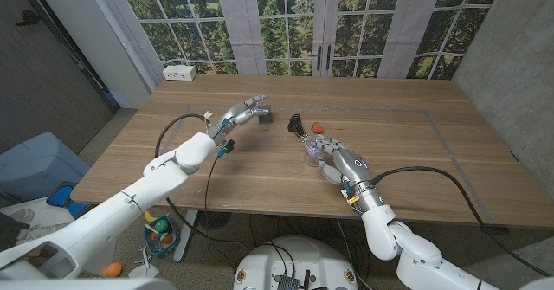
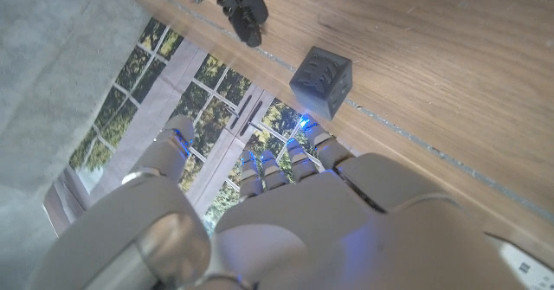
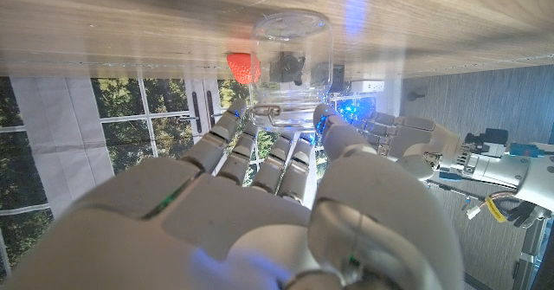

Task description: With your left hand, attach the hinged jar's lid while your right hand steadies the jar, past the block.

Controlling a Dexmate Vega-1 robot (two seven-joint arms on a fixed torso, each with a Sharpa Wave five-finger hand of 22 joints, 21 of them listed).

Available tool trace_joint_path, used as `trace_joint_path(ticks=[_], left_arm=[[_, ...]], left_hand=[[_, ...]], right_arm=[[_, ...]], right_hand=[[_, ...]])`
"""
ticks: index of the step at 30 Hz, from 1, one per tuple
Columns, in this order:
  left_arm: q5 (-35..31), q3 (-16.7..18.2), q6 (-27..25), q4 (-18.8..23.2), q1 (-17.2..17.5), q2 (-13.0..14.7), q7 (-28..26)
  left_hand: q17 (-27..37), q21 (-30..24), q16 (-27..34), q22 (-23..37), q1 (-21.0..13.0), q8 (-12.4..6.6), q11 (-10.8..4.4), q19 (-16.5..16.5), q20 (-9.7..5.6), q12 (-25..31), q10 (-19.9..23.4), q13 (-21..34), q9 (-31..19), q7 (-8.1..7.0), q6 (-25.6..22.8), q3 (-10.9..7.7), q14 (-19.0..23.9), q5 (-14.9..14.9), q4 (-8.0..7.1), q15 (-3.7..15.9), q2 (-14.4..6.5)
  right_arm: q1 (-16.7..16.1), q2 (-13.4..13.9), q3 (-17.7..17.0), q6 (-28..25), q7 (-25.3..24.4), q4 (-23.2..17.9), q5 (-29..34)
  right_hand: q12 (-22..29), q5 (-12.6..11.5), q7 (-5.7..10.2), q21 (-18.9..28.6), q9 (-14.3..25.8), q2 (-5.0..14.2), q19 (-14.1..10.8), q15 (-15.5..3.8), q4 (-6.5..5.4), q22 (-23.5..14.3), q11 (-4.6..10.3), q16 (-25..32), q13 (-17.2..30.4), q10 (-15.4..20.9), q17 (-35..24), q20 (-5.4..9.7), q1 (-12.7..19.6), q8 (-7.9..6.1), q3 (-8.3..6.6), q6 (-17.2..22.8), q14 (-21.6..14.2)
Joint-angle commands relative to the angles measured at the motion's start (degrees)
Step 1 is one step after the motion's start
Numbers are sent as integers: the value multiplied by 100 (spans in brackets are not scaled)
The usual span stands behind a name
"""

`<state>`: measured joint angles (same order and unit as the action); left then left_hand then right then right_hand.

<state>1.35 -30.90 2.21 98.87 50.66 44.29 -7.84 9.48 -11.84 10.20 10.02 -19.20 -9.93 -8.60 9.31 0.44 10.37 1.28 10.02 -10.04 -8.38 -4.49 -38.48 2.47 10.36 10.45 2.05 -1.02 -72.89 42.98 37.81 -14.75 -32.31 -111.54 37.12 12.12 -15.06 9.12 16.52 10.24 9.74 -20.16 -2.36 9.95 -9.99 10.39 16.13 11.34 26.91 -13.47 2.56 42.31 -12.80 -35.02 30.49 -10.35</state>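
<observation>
Glass is hard, slippery and easy to break, so the right hand (image 1: pixel 340 162) wraps its fingers (image 3: pixel 332 132) around the jar (image 1: pixel 313 148) mid-table, while the left hand (image 1: pixel 245 112), fingers loose and empty by the block (image 1: pixel 265 112), must take the lid by its rim.

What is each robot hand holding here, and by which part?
The right robot hand grips the glass jar around its side wall. The left robot hand holds nothing; it is beside the dark block.
</observation>
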Motion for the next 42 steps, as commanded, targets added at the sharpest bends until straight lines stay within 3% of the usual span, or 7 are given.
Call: trace_joint_path(ticks=[1,10,20,29,42], left_arm=[[-1872,-495,-669,498,-98,225,-394],[-2888,-777,-774,615,-170,300,-333],[-3555,-891,-686,720,-191,331,-231],[-3945,-916,-569,878,-163,409,-8],[-3903,-940,-269,898,-151,451,584]], left_hand=[[29,43,-18,31,-68,-3,-24,7,45,-11,-104,22,-13,-29,154,34,-44,-19,-1,200,45],[34,44,-24,36,-179,-31,-107,-17,0,-21,-317,28,-19,-195,519,167,-158,-32,22,249,258],[40,38,-14,42,-103,-69,-158,-17,-21,-19,-419,31,-21,-217,625,359,-195,-76,-18,277,506],[40,38,-14,43,-147,-100,-197,-22,-23,-2,-417,31,-21,-220,623,380,-217,-68,-17,262,518],[39,68,-29,45,-331,-81,-212,-136,5,-23,-590,30,-17,-177,865,375,-338,-33,-19,202,450]], right_arm=[[90,19,45,-10,62,32,-72],[87,32,51,1,36,44,-110],[38,33,49,-45,-11,36,-135],[10,17,73,-136,-30,21,-116],[23,-22,130,-233,-17,33,-106]], right_hand=[[-4,-30,-28,-9,23,6,-53,-901,3,-24,-79,28,26,81,-12,225,27,34,24,12,-50],[-18,-32,-29,-17,24,16,-61,-905,-13,-25,-83,43,29,72,-21,225,46,50,56,6,-62],[-33,-36,-27,-25,25,31,-73,-911,-28,-27,-72,55,32,58,-32,227,70,71,90,-7,-63],[-49,-42,-23,-32,26,41,-83,-909,-37,-28,-65,67,35,33,-43,228,91,84,117,-15,-67],[-64,-50,-17,-47,26,54,-85,-903,-49,-29,-43,75,38,10,-57,230,124,110,157,-43,-49]])
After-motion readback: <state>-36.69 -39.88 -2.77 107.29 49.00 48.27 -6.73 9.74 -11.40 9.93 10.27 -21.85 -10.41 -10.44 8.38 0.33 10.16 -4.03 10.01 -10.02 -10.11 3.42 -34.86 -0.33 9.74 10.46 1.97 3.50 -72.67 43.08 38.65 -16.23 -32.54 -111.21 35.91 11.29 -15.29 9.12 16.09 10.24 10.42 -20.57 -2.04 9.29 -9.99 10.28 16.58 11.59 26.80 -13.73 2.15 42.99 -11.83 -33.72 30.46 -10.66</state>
